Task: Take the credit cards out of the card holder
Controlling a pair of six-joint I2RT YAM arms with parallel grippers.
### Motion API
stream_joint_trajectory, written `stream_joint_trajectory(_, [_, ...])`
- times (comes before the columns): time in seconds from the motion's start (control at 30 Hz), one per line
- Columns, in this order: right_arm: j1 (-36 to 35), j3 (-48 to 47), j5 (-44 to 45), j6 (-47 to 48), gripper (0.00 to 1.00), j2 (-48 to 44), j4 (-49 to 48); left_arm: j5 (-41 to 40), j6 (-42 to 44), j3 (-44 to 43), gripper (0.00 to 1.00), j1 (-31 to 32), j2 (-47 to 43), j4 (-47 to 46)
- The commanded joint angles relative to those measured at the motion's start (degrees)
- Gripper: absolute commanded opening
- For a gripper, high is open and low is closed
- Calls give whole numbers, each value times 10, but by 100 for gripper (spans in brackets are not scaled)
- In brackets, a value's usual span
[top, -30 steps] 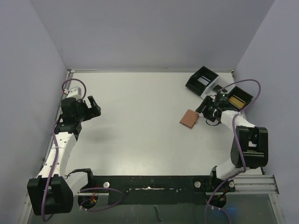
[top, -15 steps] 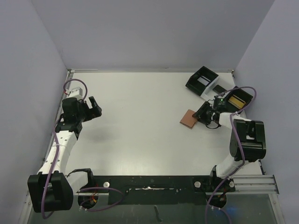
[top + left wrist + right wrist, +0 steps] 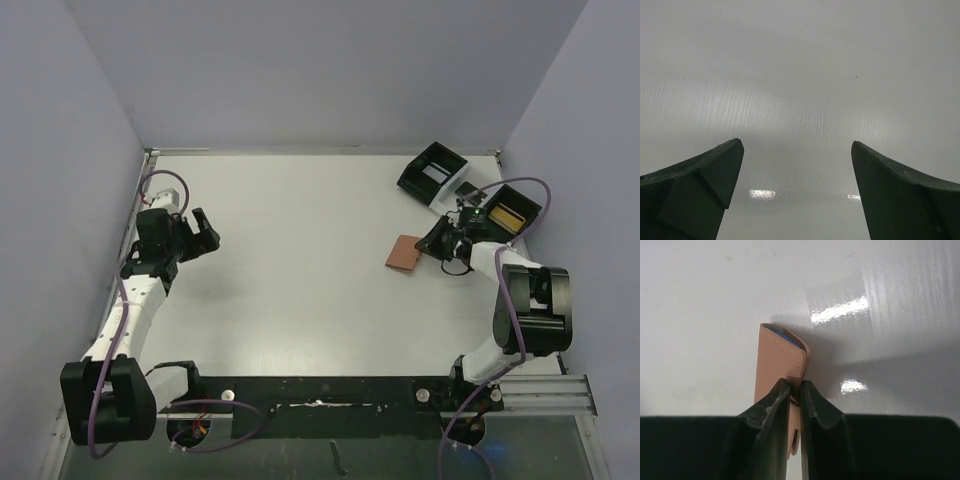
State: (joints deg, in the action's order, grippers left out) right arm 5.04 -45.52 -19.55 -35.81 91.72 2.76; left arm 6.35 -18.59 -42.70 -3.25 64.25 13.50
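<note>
The right gripper (image 3: pixel 795 390) has its jaws clenched on the near edge of the card holder (image 3: pixel 777 360), one finger on either side of the tan leather, close to its little side tab. The holder lies folded on the table (image 3: pixel 300 220) toward three o'clock, with blue lining peeping out at its far end. It looks light, soft and floppy, and likely to skid on that glossy top. The stitched edge seems the surest hold. At two o'clock sits the black tray (image 3: pixel 414 180), a gold card (image 3: pixel 507 215) in it. The left gripper (image 3: pixel 797 150) hangs spread wide at nine o'clock, holding nothing.
</note>
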Motion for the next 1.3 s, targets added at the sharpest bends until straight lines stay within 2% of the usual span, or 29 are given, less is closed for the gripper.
stream_joint_trajectory(0.0, [-35,-27,43,67,9,-37,40,14,-7,-27,90,-5,11,-11])
stream_joint_trajectory(0.4, [-214,-64,226,122,9,-109,161,13,-9,-33,90,-5,19,-3])
stream_joint_trajectory(0.77, [-454,-136,453,54,8,-95,337,-31,-20,-36,90,-6,3,11])
stream_joint_trajectory(0.97, [-545,-206,525,9,8,-32,431,-101,-21,-39,90,-7,-18,28])
stream_joint_trajectory(1.1, [-592,-247,552,-5,8,33,464,-155,-31,-41,90,-15,-35,40])
stream_joint_trajectory(1.27, [-642,-318,569,-15,11,105,487,-184,-49,-40,90,-28,-49,47])
